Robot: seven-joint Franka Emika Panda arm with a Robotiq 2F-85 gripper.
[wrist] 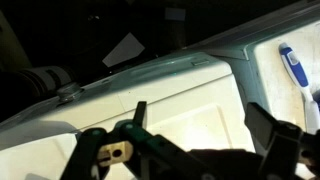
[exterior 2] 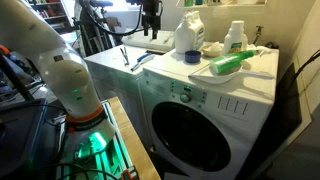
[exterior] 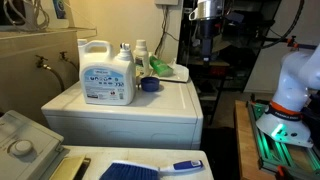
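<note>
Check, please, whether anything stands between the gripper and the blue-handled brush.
Nothing visible does. The gripper hangs open above the white machine top; in the wrist view the brush lies to one side, with only bare surface between.

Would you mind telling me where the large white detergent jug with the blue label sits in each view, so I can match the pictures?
In an exterior view: the detergent jug stands left of centre on the white machine's top.
In an exterior view: the detergent jug stands near the top, right of centre, on the washer.
Wrist view: not in it.
Shared landmark: the green bottle lying near it, in both exterior views.
</note>
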